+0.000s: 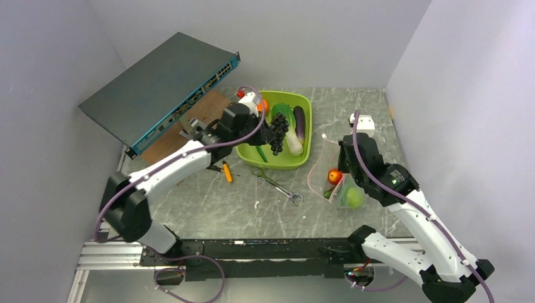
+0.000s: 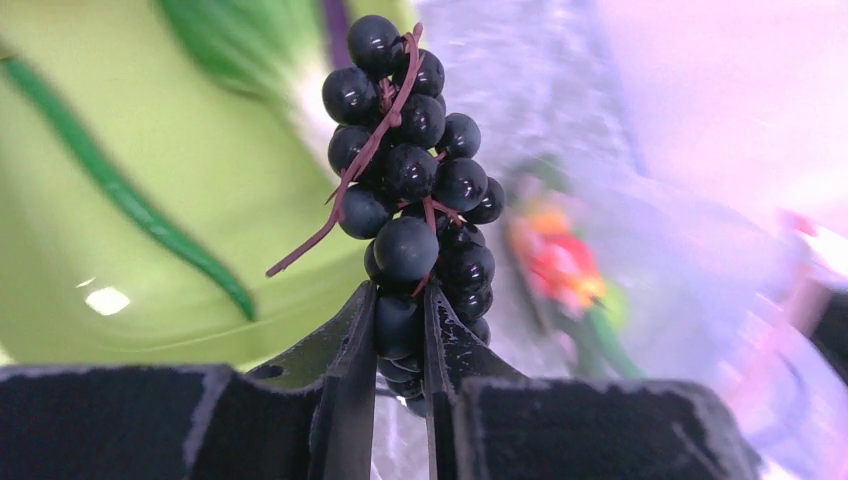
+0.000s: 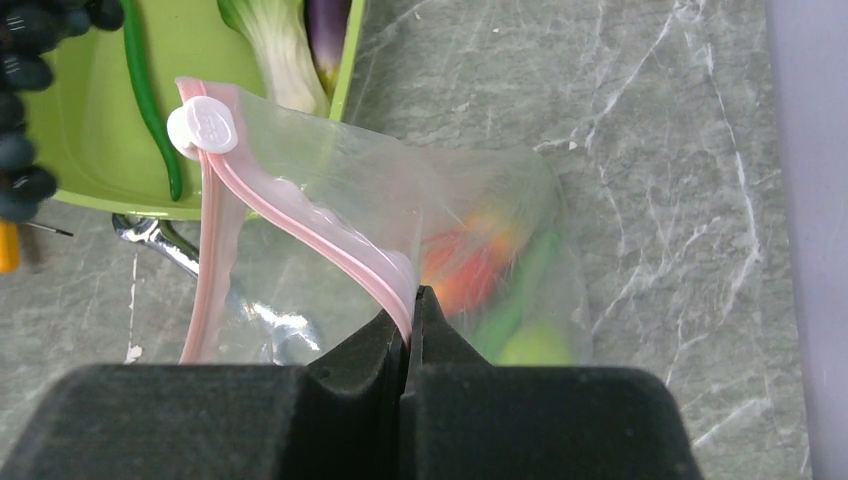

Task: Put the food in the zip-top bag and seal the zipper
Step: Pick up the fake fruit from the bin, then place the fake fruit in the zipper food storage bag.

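Grapes (image 2: 410,200), glossy dark beads on a brown stem, sit pinched in my left gripper (image 2: 400,310) above the lime tub (image 1: 277,165). My right gripper (image 3: 408,315) clamps the pink zipper (image 3: 310,234) of the floppy clear bag (image 3: 330,170), at four o'clock from them.

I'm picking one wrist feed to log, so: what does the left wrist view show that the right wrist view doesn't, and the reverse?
Only the left wrist view shows the left tool shut on the lower end of the grapes, with their brown stem in sight.

Only the right wrist view shows the right tool pinching the pink zipper of the clear bag, the white slider, and a silver wrench.

Both show the lime-green tub, the thin green pod, the bok choy and the grapes.
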You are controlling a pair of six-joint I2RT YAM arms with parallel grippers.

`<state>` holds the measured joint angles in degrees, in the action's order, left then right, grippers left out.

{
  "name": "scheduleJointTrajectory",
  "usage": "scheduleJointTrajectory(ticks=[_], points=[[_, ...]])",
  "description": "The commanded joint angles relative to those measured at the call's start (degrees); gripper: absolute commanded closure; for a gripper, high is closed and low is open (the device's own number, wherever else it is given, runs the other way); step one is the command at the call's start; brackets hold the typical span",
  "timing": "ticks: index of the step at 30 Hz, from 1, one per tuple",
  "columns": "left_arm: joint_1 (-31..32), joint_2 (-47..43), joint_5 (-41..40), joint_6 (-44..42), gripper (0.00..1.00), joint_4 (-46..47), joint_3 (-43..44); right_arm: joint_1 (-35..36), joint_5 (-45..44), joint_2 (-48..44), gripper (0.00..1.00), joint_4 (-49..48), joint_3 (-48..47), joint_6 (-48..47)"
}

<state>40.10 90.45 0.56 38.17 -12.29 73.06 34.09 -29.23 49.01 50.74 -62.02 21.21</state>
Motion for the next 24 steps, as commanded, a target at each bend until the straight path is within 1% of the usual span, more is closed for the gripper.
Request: scheduleJointTrajectory(ticks=[1, 2, 4, 10, 12, 17, 21, 24], points=[[0.97, -8.85, 20.99, -4.71, 1.0, 15.59, -5.97, -0.18, 1.3, -1.14, 1.0, -1.95, -1.06, 1.35], [1.51, -10.51, 25.72, -4.74, 0.99, 18.69, -6.83, -0.14, 1.55, -1.37, 1.0, -2.27, -0.79, 1.45], [2.87, -11.98, 31.22, -5.29, 1.0, 22.78, -7.35, -0.15, 2.11, -1.44, 1.0, -2.67, -0.6, 1.58], [8.11, -10.89, 41.81, -3.36, 1.0, 23.79, -5.41, -0.05, 2.43, -1.12, 1.0, -3.19, -0.79, 1.71], [9.59, -10.74, 42.93, -2.8, 1.0, 23.96, -5.92, -0.1, 1.71, -1.14, 1.0, -3.46, -0.74, 1.41], [12.16, -12.21, 43.46, 0.73, 1.0, 29.8, -10.33, -0.17, 0.71, -1.41, 1.0, -3.4, -1.24, 1.26], [12.76, -10.33, 43.37, 2.28, 1.0, 27.59, -9.81, -0.14, 1.15, -2.28, 1.0, -3.87, -1.31, 0.75], [12.77, -8.94, 41.56, 3.16, 1.0, 25.2, -9.68, -0.16, 1.24, -3.63, 1.0, -5.13, -0.35, -0.04]])
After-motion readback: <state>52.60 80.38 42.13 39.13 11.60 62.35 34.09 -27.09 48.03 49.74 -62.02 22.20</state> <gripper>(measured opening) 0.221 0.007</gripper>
